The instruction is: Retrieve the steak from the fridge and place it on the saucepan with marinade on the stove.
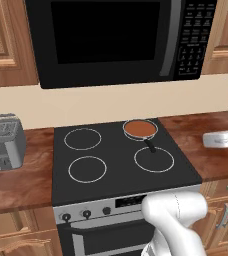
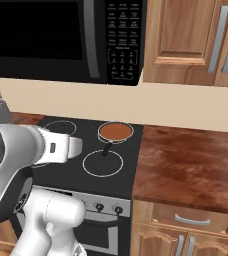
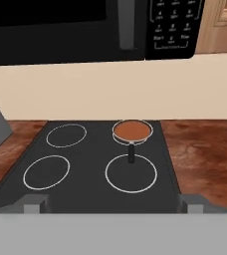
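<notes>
Saucepan [image 1: 140,129], small, round and shallow with a thin metal rim, is seen on the back right burner of the stove [image 1: 116,175], a flat slab of black glass marked with four white rings above a steel front with knobs. Marinade [image 1: 139,129] lies inside the pan as a smooth reddish-brown disc. The pan's short dark handle (its long axis) is pointed toward the stove's front edge, over the front right ring. The gripper [image 3: 115,204] is held spread wide and empty before the cooktop, its two grey fingertips [image 3: 35,203] standing far apart at the bottom of the hand view. A glossy black microwave [image 1: 118,37] is mounted above, flanked by wooden cabinets [image 2: 191,40]. Mottled brown counters [image 2: 186,165] border the stove, with a boxy metal toaster [image 1: 5,141] at left.
</notes>
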